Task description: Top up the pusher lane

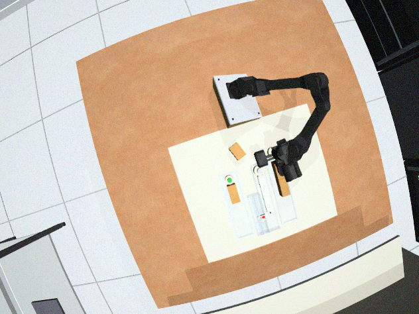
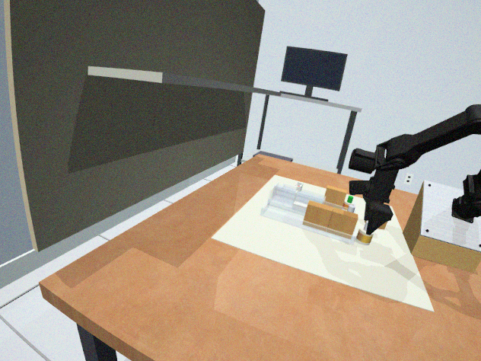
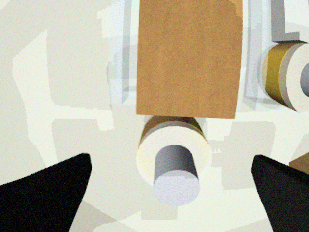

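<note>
The loose jar (image 2: 364, 237) (image 3: 172, 147), with a gold band, white shoulder and grey cap, stands upright on the pale mat just off the front end of the carton lane. The gripper (image 1: 270, 156) (image 3: 171, 161) is open and points down over this jar. In the wrist view its fingertips stand either side of the jar, apart from it. The sprung lane (image 1: 268, 230) is the middle one. A jar with the same gold band and white top (image 1: 258, 170) (image 3: 290, 76) stands at its front, with the pale pusher bar (image 1: 264, 194) behind it. The pusher plate is hard to make out.
Orange cartons (image 1: 283, 189) (image 2: 329, 217) (image 3: 189, 59) stand in the lane beside the loose jar. The far lane (image 1: 244, 226) holds a green-capped jar (image 1: 229, 179) (image 2: 349, 199) and a carton (image 1: 233, 193) (image 2: 335, 195). Another carton (image 1: 237, 151) stands loose on the mat (image 1: 192, 175).
</note>
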Action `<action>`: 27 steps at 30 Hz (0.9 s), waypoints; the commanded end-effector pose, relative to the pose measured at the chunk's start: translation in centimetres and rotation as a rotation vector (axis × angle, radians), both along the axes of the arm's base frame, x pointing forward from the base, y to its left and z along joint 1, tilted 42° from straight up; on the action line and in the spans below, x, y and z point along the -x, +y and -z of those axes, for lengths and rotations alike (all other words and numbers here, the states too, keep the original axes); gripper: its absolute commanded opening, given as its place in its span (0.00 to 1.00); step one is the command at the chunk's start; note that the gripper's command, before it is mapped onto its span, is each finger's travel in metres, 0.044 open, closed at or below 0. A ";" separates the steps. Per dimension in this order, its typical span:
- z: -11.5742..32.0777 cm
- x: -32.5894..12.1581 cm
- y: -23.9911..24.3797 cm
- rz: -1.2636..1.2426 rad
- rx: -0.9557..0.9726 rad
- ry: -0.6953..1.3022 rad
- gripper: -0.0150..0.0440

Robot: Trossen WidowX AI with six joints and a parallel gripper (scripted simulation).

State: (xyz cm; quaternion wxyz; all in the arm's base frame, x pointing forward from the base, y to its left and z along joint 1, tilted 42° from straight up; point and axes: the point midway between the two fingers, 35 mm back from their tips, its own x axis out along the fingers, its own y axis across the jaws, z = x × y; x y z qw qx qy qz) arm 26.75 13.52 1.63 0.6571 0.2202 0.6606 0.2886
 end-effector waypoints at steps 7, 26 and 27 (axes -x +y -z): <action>1.4 0.4 1.1 0.001 -0.002 0.013 1.00; 2.1 0.5 1.7 0.001 -0.002 0.013 0.53; 2.1 0.5 1.7 0.001 -0.002 0.013 0.52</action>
